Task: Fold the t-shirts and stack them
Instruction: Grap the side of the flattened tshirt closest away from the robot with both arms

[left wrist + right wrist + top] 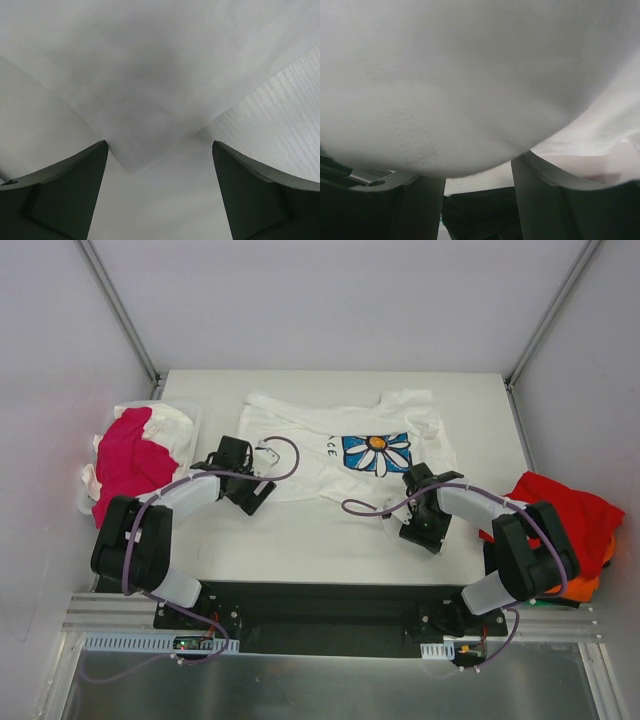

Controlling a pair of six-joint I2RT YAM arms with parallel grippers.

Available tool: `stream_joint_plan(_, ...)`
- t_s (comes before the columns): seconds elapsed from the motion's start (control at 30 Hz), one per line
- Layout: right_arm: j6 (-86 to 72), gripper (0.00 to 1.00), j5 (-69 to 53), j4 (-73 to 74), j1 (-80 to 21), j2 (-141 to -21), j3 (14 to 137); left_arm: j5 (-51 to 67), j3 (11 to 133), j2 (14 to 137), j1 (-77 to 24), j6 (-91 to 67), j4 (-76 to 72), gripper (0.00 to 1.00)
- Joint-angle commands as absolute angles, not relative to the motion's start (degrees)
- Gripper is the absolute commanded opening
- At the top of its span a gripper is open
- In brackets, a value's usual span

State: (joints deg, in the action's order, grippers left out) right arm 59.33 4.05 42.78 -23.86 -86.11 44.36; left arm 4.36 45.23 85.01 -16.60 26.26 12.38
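A white t-shirt with a blue daisy print lies spread flat in the middle of the table. My left gripper is at its near left corner. In the left wrist view that gripper is open wide, with a corner of the white cloth lying between the fingers, untouched. My right gripper is at the shirt's near right edge. In the right wrist view white cloth drapes over and hides the fingertips, while the fingers stand apart. More t-shirts lie at both sides.
A clear bin at the left edge holds a magenta-pink tee and white cloth. A red tee lies over an orange one at the right edge. Bare table runs along the near side.
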Motion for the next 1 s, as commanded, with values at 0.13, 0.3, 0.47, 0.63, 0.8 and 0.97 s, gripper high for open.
stream_joint_plan(0.13, 60.38, 0.54, 2.37, 40.78, -23.38, -85.78, 44.82, 10.72, 48.69, 88.76, -12.40, 25.84, 15.38, 0.82)
stream_joint_plan(0.3, 60.29, 0.53, 1.93, 41.13, -23.38, -85.87, 45.26, 10.20, 49.66, 91.31, -11.16, 26.63, 15.64, 0.64)
stream_joint_plan(0.47, 60.29, 0.48, 2.11, 41.66, -23.47, -85.87, 45.26, 8.26, 50.80, 92.72, -11.16, 26.54, 16.00, 0.43)
stream_joint_plan(0.63, 59.94, 0.35, 1.85, 41.92, -23.38, -85.69, 45.09, 6.42, 50.19, 92.99, -11.16, 26.89, 16.08, 0.32)
stream_joint_plan(0.8, 59.33, 0.01, 1.32, 43.33, -23.38, -85.43, 45.35, 3.96, 50.10, 91.94, -11.16, 27.07, 16.08, 0.00)
stream_joint_plan(0.97, 58.71, 0.01, 1.23, 45.96, -23.91, -83.33, 45.61, 4.04, 49.13, 88.16, -11.25, 26.72, 16.35, 0.00)
